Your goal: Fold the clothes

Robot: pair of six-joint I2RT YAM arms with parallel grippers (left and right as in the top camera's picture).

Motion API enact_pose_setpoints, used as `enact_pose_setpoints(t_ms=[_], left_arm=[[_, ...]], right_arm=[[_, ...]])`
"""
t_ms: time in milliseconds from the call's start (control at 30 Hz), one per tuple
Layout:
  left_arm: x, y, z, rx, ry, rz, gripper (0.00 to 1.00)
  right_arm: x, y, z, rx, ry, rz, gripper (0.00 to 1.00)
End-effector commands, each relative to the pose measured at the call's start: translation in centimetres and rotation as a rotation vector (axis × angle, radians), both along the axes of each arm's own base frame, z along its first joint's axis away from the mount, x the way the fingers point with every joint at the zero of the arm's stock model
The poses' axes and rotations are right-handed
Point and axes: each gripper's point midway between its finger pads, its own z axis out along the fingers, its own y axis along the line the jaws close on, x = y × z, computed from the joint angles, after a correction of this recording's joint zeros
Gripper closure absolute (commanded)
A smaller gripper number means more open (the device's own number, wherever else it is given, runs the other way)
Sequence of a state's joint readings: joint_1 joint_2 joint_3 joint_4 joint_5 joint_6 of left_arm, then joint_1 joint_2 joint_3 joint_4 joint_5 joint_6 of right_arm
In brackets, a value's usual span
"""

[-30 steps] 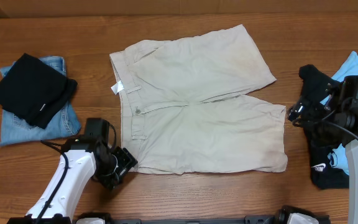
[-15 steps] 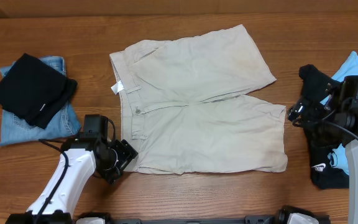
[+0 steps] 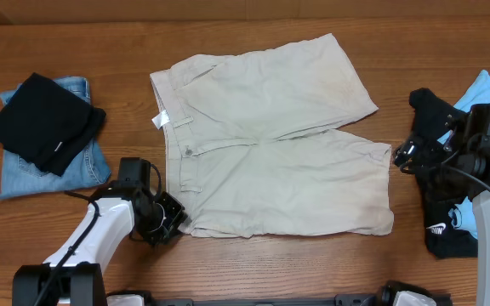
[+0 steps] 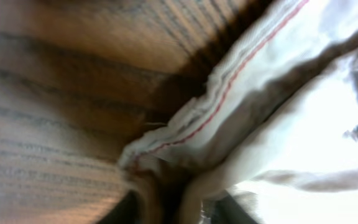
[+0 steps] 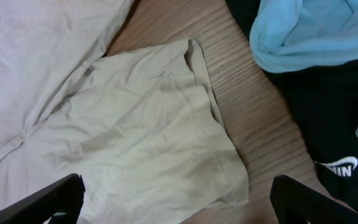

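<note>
Left end effector point(image 3: 167, 223): at the near edge of the bench point(image 3: 253, 276), on the near corner of the waistband of the khaki shorts point(image 3: 262, 161). The left wrist view shows the stitched waistband edge bunched close against the fingers. Whether the jaws have clamped the cloth cannot be told.
Step in hand (judged): securing the near waistband corner before a lengthwise fold.
Technique, grip: take both cloth layers, well in from the edge, so the corner does not slip out during the lift.
Technique, lift: raise the corner just clear of the bench and keep the waistband taut.
Technique, coordination: match the lift at the near leg hem so both ends travel together and the crease runs straight.
Right end effector point(image 3: 405, 158): just beside the hem of the near leg, jaws spread wide, holding nothing.
Shorts, location: spread flat at the centre of the bench.
Shorts, long axis: left to right across the bench.
Shorts, pointing: waistband to the left, both legs to the right. The far leg angles away and the white label point(image 3: 159, 121) sticks out at the waistband.
Left side: a folded black garment point(image 3: 41, 123) on top of a denim piece point(image 3: 79, 170), well apart from the shorts.
Right side: a light-blue garment point(image 3: 487, 89) and a black garment with white logo point(image 3: 449, 238), unfolded and heaped together.
</note>
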State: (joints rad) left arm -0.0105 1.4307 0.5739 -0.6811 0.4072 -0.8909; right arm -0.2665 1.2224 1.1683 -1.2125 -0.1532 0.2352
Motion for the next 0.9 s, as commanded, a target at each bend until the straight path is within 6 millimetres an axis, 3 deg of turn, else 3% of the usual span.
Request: enact_pose_setpoints(t_ms=[0, 167, 400, 533, 700, 867], left_arm=[[-1.2, 0.4, -1.2, 0.023, 0.043, -0.010, 0.86], [-0.8, 2.3, -0.3, 0.089, 0.038, -0.016, 0.89], [3.1, 6.4, 4.3, 0.187, -0.069, -0.031, 0.87], [4.3, 7.4, 5.8, 0.228, -0.103, -0.049, 0.85], [4.5, 7.4, 5.8, 0.229, -0.109, -0.050, 0.82], [4.4, 7.4, 5.8, 0.229, -0.108, -0.052, 0.78]], right_arm=[[0.1, 0.2, -0.1, 0.008, 0.000, 0.005, 0.00], [0.0, 0.2, -0.1, 0.010, 0.003, 0.005, 0.00], [-2.4, 1.7, -1.2, 0.106, 0.120, -0.030, 0.00], [-4.2, 3.0, -3.5, 0.187, 0.216, -0.082, 0.00], [-7.1, 6.6, -7.3, 0.391, 0.337, -0.085, 0.00], [-10.0, 9.0, -9.4, 0.523, 0.440, -0.093, 0.00]])
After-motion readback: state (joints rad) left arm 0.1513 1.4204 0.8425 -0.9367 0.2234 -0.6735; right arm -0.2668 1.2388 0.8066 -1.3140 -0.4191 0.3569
